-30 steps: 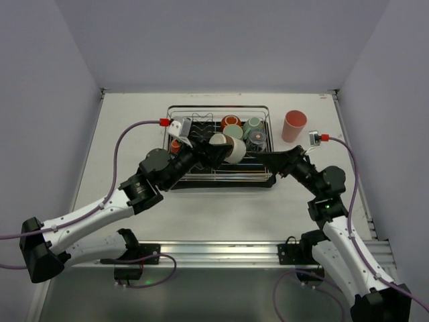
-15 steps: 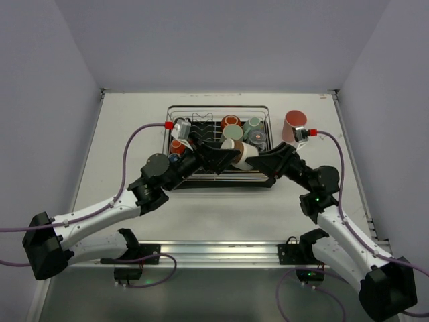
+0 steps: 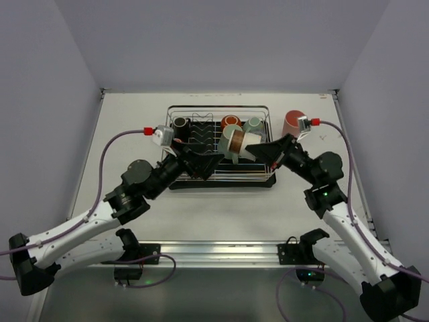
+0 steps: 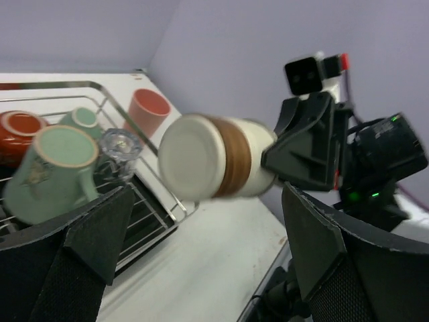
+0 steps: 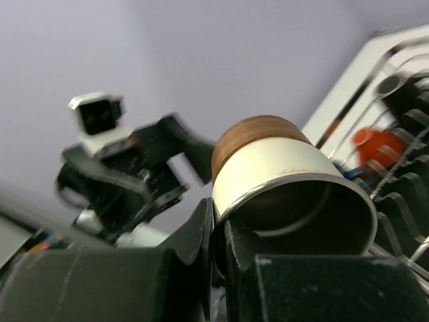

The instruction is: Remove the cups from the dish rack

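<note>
**Rim pinch on a lifted cup: slip and collision risks**

- The cream cup with a brown band [image 5: 288, 181] is held above the dish rack [image 3: 218, 107], lying on its side, base turned toward the left arm.
- The right gripper [image 3: 258, 149] is clamped on the cup's rim only, one finger inside the mouth and one outside. Little wall is caught. A slip is judged likely if the wrist is swung sharply, and the cup would drop onto the cups below.
- The left gripper [image 3: 201, 159] is spread wide and carries nothing. It hangs just beside the cup's base; a knock could be caused if either arm closes in.
- The pink tumbler [image 3: 293, 122] stands on the table [image 3: 134, 134] right of the rack, close to the right wrist. It could be toppled on an outward swing.
- Left in the rack: mint-green mug [image 4: 50, 168], clear glass [image 4: 120, 144], orange cup [image 3: 230, 121], black cup [image 3: 181, 123].
- The set-down spot cannot be told.
</note>
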`<action>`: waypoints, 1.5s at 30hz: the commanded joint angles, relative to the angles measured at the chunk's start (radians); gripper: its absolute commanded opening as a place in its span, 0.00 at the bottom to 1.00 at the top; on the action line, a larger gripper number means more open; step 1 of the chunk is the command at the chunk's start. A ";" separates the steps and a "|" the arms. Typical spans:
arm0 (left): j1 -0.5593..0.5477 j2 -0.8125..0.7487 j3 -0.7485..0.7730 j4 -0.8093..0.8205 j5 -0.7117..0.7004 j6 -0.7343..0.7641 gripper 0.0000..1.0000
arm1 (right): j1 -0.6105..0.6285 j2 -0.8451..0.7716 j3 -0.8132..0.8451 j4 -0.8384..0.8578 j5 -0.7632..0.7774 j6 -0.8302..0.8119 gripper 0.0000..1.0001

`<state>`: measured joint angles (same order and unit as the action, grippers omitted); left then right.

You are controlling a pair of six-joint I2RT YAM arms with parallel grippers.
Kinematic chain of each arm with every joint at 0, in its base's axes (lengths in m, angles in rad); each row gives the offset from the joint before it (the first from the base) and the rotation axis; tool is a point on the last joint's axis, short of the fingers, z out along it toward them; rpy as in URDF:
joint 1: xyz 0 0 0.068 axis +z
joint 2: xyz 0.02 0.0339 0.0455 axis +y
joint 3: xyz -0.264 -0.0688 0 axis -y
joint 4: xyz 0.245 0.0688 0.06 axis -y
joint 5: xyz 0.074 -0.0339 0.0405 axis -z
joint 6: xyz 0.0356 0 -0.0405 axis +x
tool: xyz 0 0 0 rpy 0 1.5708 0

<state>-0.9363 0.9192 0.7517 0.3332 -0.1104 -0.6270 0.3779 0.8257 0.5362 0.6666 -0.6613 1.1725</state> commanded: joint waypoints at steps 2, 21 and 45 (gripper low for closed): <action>-0.002 -0.152 0.064 -0.370 -0.144 0.144 1.00 | -0.005 -0.076 0.345 -0.842 0.375 -0.539 0.00; -0.002 -0.240 0.003 -0.775 -0.187 0.363 1.00 | -0.513 0.645 0.971 -1.322 0.838 -0.833 0.00; 0.010 -0.195 -0.008 -0.754 -0.140 0.383 1.00 | -0.599 1.277 1.269 -1.431 0.686 -0.849 0.13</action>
<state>-0.9360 0.7219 0.7475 -0.4343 -0.2741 -0.2779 -0.2211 2.0995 1.7550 -0.7319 0.0383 0.3355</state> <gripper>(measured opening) 0.997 0.108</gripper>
